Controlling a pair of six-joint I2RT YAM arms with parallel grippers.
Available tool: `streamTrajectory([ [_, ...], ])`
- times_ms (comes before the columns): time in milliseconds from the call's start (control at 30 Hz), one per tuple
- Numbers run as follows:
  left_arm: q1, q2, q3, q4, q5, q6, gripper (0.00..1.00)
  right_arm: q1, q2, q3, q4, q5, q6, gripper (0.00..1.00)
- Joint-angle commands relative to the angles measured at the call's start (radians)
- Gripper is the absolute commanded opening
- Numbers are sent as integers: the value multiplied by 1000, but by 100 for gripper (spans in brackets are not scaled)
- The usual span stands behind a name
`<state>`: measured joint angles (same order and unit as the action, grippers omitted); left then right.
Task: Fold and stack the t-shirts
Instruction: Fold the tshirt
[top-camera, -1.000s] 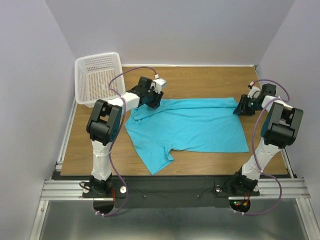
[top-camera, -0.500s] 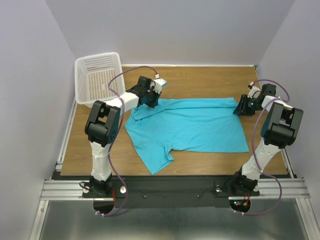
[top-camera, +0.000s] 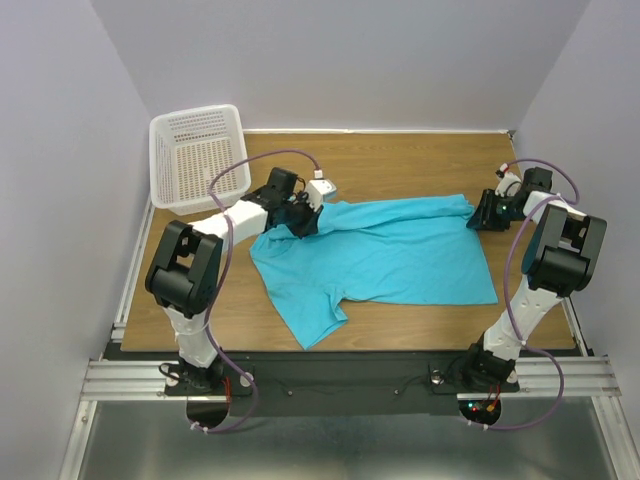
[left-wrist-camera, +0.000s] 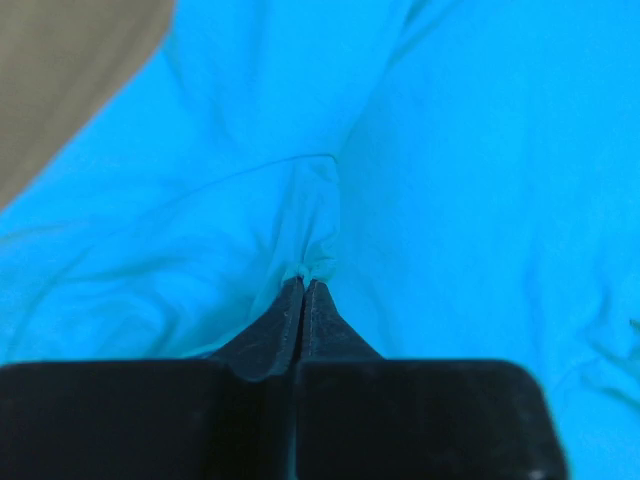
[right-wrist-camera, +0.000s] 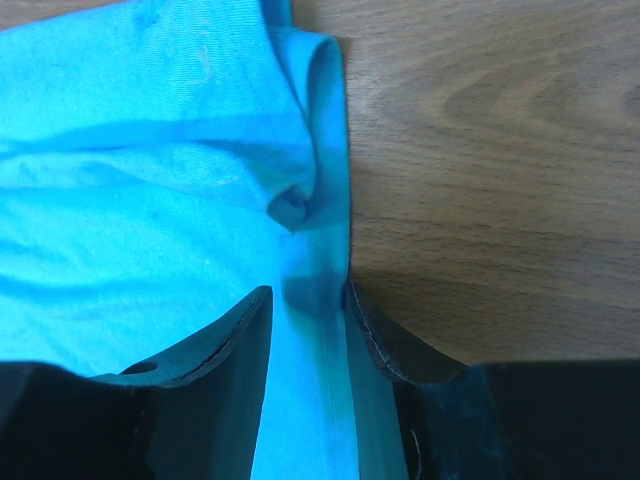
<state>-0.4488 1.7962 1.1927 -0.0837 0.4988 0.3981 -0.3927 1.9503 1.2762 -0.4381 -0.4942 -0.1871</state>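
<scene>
A turquoise t-shirt (top-camera: 390, 250) lies spread across the wooden table, with one sleeve pointing toward the near edge. My left gripper (top-camera: 300, 222) is at the shirt's far-left corner, near the collar. In the left wrist view, my left gripper (left-wrist-camera: 303, 282) is shut, with a small fold of the t-shirt (left-wrist-camera: 320, 250) pinched at its tips. My right gripper (top-camera: 487, 213) is at the far-right corner. In the right wrist view, my right gripper (right-wrist-camera: 307, 295) is open, its jaws apart on either side of the flat hem (right-wrist-camera: 320, 260).
A white mesh basket (top-camera: 195, 150) stands at the far-left corner of the table (top-camera: 420, 165). Walls close in the back and both sides. Bare wood shows behind the shirt and along its near-left side.
My left gripper has shut on the shirt's cloth. The left arm's elbow has swung out to the left and down. The right arm has not moved.
</scene>
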Motion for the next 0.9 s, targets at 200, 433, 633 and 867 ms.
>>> streamTrajectory([
  [200,-44,-76,-77,-73,-32,2,74,-12,-27,-24,12,40,-49,42],
  [433,-10,-343,-166,134,-220,-133,99,-18,-137,-12,9,5,-77,55],
  [633,143,-414,-222,213,-266,-324,99,-18,-198,35,-5,14,-74,57],
  [867,182,-362,-202,219,-190,-367,95,-12,31,254,-56,-197,18,61],
])
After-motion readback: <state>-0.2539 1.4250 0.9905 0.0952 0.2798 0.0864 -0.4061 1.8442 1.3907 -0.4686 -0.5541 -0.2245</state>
